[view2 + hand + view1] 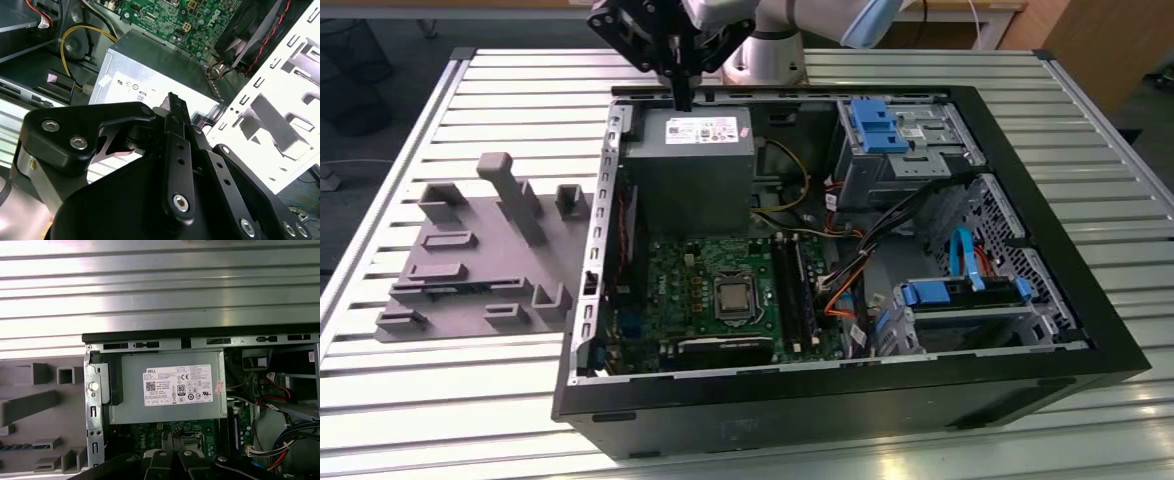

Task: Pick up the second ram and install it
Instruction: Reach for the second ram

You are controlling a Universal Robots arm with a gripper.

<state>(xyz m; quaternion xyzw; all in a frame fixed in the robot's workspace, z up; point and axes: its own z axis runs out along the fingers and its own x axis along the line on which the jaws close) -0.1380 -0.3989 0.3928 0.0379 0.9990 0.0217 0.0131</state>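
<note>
My gripper (682, 100) hangs over the back edge of the open computer case (1067, 330), just above the grey power supply (687, 165). Its black fingers are pressed together, and I see nothing between them in both wrist views (172, 98) (172, 434). In the first wrist view a thin blue-green strip (20, 446) sits edge-on in a slot of the grey holder tray (30, 405); it looks like the second ram. The tray (467, 250) lies at the exterior view's left of the case. The long black memory slots (790, 285) run along the green motherboard (700, 290).
The case lies on a slatted metal table (520, 80). Inside it are blue drive cages (881, 125) (961, 295), orange and black cables (854, 270), and a black fan (255, 25). The case's metal rim (145, 345) stands between the tray and the power supply.
</note>
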